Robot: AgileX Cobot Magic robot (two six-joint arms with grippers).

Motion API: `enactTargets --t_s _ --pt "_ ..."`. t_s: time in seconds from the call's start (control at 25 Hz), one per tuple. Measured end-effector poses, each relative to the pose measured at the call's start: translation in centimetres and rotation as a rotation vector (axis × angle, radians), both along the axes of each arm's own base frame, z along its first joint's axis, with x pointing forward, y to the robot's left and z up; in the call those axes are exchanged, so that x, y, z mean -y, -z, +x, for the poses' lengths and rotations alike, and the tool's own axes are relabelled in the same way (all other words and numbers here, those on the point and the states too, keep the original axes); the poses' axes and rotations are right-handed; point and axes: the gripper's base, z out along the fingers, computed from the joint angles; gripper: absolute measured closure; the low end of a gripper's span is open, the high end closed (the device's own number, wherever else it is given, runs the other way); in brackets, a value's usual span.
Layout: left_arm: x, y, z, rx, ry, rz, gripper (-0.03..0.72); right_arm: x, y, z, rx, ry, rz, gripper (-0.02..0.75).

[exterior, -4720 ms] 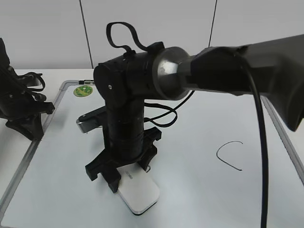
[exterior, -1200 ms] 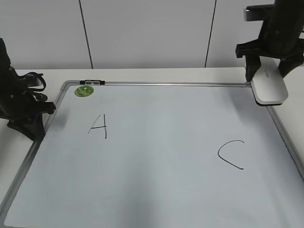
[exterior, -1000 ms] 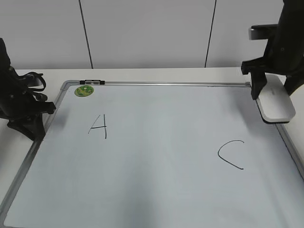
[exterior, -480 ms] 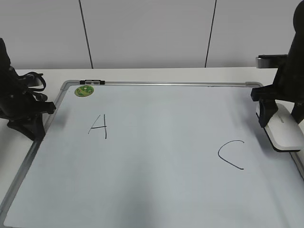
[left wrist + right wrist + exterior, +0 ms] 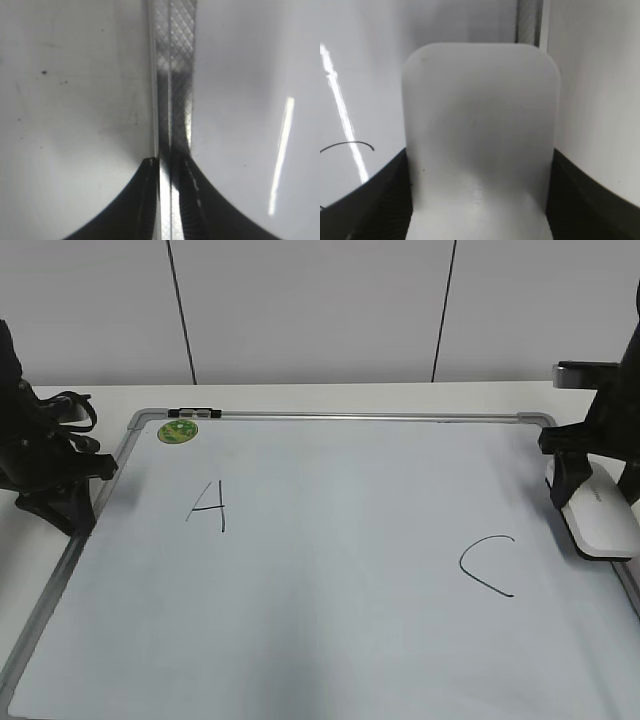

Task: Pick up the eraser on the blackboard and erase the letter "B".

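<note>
We see the right gripper (image 5: 597, 490) clamped on the eraser (image 5: 598, 521) at the blackboard (image 5: 340, 570) right edge, beside the "C" (image 5: 486, 565). The left gripper (image 5: 168, 165) fingers sit nearly closed over the frame (image 5: 174, 75).

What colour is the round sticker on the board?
The sticker is green with pale markings, seen best in the exterior view.

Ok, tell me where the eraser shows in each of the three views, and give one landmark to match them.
Exterior view: the eraser sits at the far right edge, held in the right gripper, over the blackboard's right frame.
Left wrist view: not in it; only the frame strip and the left gripper show.
Right wrist view: the eraser fills the centre, between the dark fingers.
Shared landmark: the letter "C", left of the eraser in the exterior view and at lower left in the right wrist view.
</note>
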Motion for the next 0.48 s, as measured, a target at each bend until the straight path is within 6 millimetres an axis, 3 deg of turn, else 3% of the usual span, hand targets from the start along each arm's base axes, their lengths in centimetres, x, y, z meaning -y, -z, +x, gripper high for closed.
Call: enactTargets --t_s 0.48 --pt "0.0 0.0 0.0 0.0 0.0 0.0 0.58 0.06 -0.01 0.06 0.008 -0.008 -0.004 0.223"
